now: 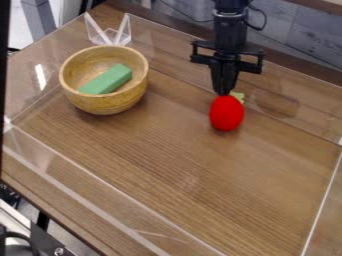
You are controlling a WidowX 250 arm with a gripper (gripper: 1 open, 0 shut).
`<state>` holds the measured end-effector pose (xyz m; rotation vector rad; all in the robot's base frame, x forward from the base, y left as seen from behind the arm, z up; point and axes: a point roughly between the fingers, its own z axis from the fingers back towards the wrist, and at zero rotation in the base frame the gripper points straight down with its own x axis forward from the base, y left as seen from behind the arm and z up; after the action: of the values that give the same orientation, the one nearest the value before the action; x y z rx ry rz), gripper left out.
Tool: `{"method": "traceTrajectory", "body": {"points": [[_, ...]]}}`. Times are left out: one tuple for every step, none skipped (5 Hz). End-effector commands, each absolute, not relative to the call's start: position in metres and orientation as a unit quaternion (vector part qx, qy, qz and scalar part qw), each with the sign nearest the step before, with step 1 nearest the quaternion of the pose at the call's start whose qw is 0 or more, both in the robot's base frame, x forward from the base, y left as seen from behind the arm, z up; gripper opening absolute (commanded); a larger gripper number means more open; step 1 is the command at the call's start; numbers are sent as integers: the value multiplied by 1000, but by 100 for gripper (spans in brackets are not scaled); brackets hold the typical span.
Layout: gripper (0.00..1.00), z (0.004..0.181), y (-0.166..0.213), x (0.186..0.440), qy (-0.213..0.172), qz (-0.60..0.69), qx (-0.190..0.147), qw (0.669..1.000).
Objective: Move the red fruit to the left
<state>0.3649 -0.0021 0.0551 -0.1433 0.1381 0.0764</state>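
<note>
The red fruit stands on the wooden table, right of centre, with a small green top. My gripper points down directly over that green top, its black fingers drawn together to a narrow tip, shut. The tip sits at the fruit's top; whether it pinches the green top or only touches it I cannot tell.
A wooden bowl holding a green rectangular block stands at the left. Clear plastic walls ring the table. A transparent folded piece stands behind the bowl.
</note>
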Motion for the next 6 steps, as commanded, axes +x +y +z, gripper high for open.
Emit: {"method": "traceTrajectory", "body": {"points": [[0, 73, 3, 374, 39, 37, -76, 996], [0, 72, 3, 374, 41, 36, -77, 996], [0, 84, 6, 371, 37, 36, -84, 995], [0, 99, 10, 369, 32, 37, -92, 995], [0, 111, 12, 365, 29, 36, -101, 994], [100, 110, 9, 361, 33, 33, -103, 994]]}}
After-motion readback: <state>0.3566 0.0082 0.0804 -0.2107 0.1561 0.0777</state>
